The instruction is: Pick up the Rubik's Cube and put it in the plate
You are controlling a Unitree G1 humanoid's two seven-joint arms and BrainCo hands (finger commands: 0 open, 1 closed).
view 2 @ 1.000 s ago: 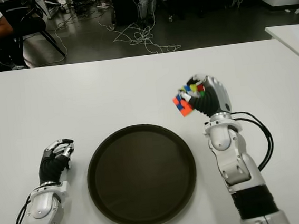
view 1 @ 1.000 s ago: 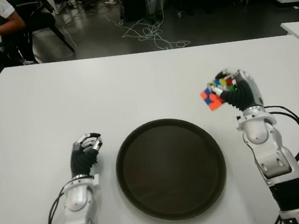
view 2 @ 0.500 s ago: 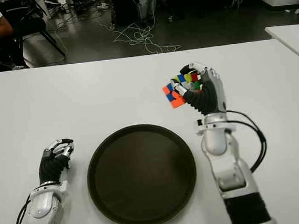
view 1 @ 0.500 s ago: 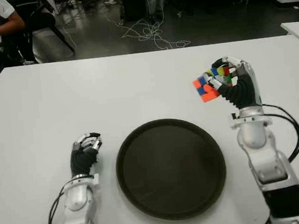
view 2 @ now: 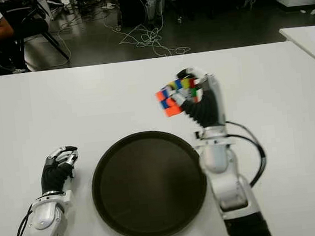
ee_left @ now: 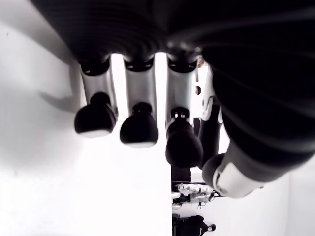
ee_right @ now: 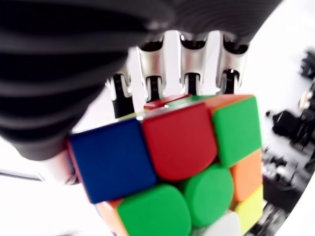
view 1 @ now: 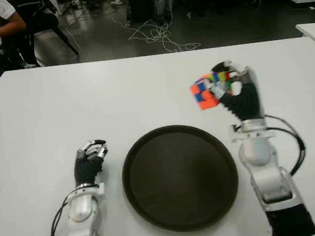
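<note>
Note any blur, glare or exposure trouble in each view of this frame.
Eye views: evenly lit, Rubik's Cube in the right hand slightly soft. Right wrist view: cube close, edges blurred, background blown out. Left wrist view: left hand silhouetted dark against overexposed white table.

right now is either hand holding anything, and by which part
The right hand grips the Rubik's Cube, fingers wrapped over its far side; the left hand holds nothing.

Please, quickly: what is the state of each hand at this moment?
Left hand: curled shut, holding nothing, left of the plate.
Right hand: shut on the Rubik's Cube, raised above the table.
</note>
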